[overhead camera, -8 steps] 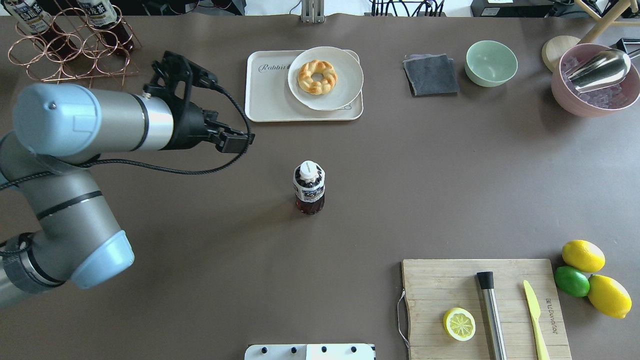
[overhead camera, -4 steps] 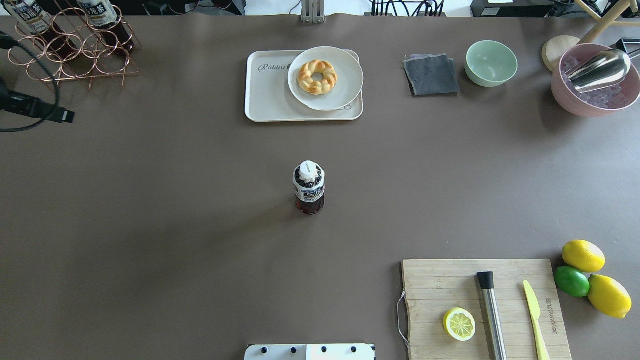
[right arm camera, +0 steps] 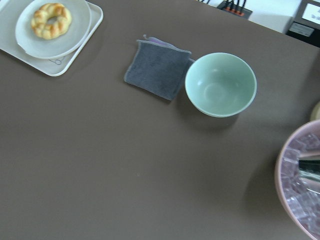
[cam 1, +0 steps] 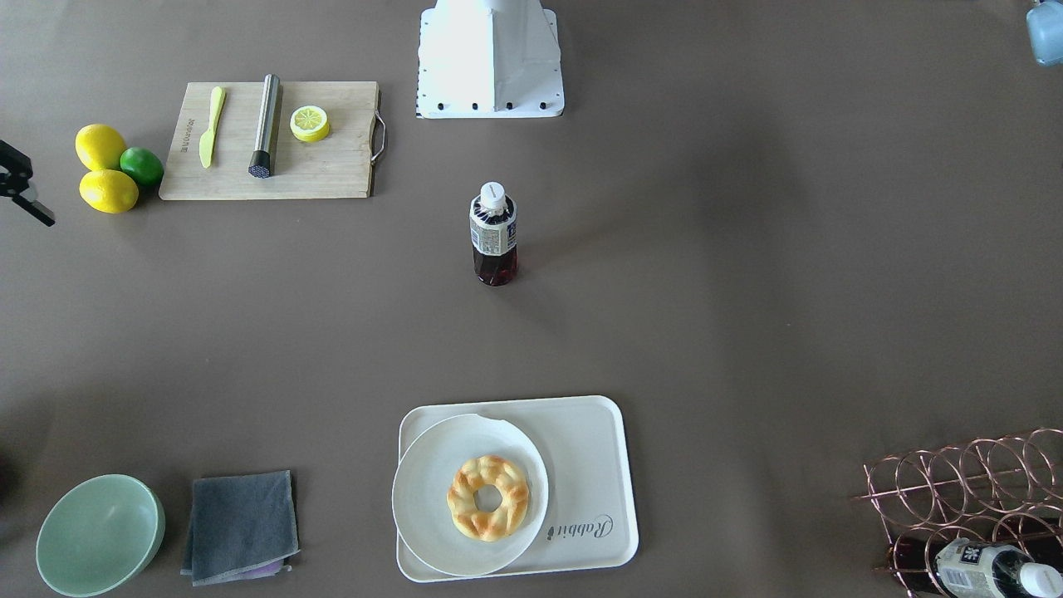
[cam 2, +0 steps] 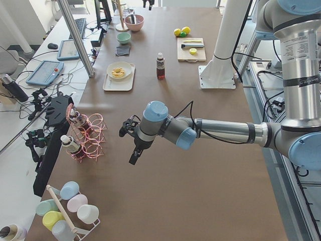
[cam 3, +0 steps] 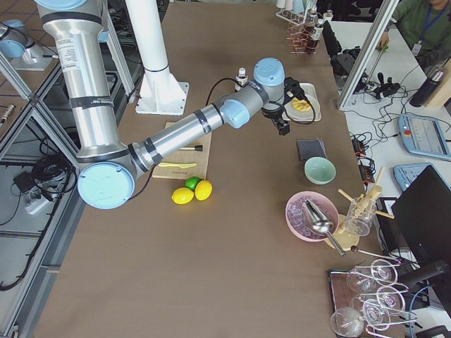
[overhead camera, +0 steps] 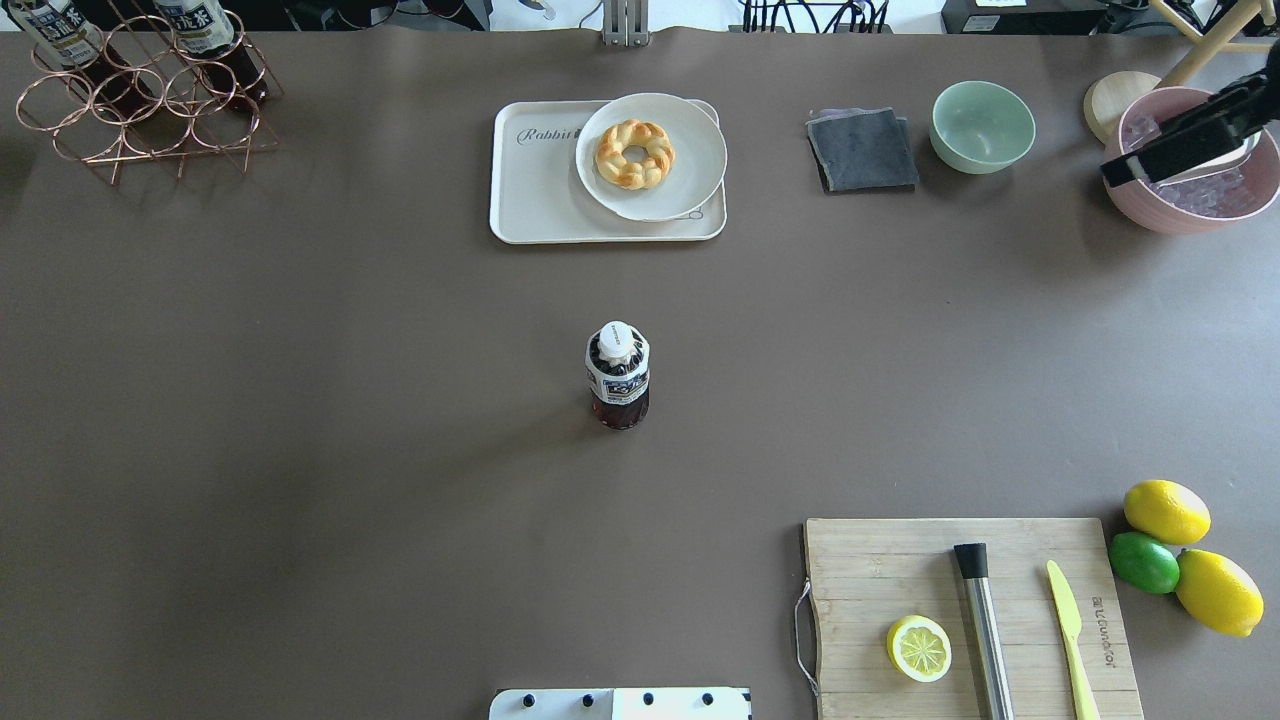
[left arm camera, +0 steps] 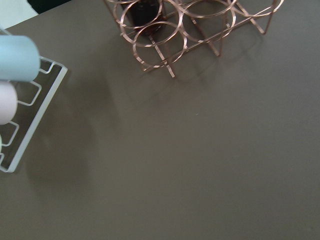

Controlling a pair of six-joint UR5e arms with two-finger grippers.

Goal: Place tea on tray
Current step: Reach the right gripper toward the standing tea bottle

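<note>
The tea [overhead camera: 618,375] stands upright alone in the middle of the table, and also shows in the front view [cam 1: 493,232]. The cream tray [overhead camera: 530,190] lies at the far middle and carries a round white plate [overhead camera: 690,165] with a braided donut [overhead camera: 634,153]; its left part is bare. My left gripper [cam 2: 134,158] shows only in the exterior left view, above the table near the copper rack; I cannot tell its state. My right gripper [cam 3: 282,125] hovers high, over the pink bowl. Only a dark part of it [overhead camera: 1180,140] enters the overhead view, so I cannot tell its state.
A copper rack [overhead camera: 130,100] with two look-alike bottles stands at the far left corner. A grey cloth [overhead camera: 862,148], a green bowl [overhead camera: 983,125] and a pink bowl of ice [overhead camera: 1190,210] line the far right. A cutting board [overhead camera: 900,570] and lemons [overhead camera: 1165,510] are near right.
My left arm has pulled back to the left and left the overhead view. A dark part of my right gripper has come in at the top right, over the pink bowl. The tea has not moved.
</note>
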